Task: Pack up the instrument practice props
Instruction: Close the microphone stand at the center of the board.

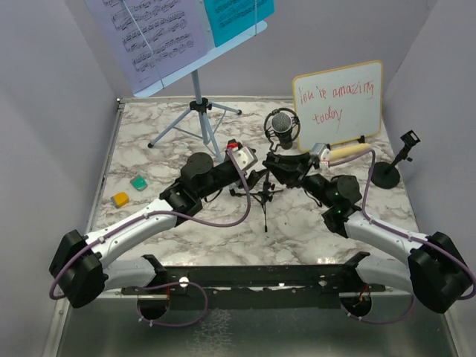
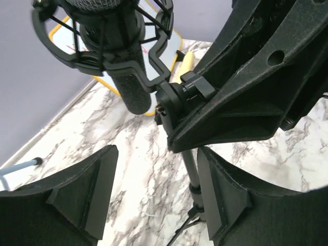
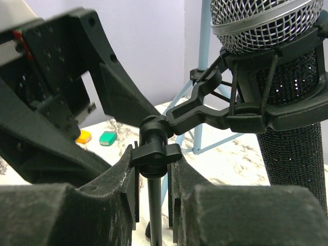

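The black studio microphone [image 1: 281,123] stands on its small tripod [image 1: 264,199] mid-table. My right gripper [image 3: 154,174] is shut on the swivel joint at the top of the tripod's pole [image 3: 155,205]. My left gripper [image 2: 156,189] is open, and the same pole [image 2: 190,169] runs just beside its right finger without being pinched. At the back left stands the light-blue music rack [image 1: 197,111], carrying the printed music sheet [image 1: 149,30] and the cyan sheet [image 1: 238,15]. The cream handheld microphone [image 1: 346,152] lies on the table in front of the whiteboard, and the black round-base pole [image 1: 387,172] at the right stands empty.
A wood-framed whiteboard [image 1: 338,104] with red writing leans at the back right, just behind the studio microphone. A green block [image 1: 138,182] and an orange block [image 1: 120,198] lie near the table's left edge. Both arms meet closely around the tripod.
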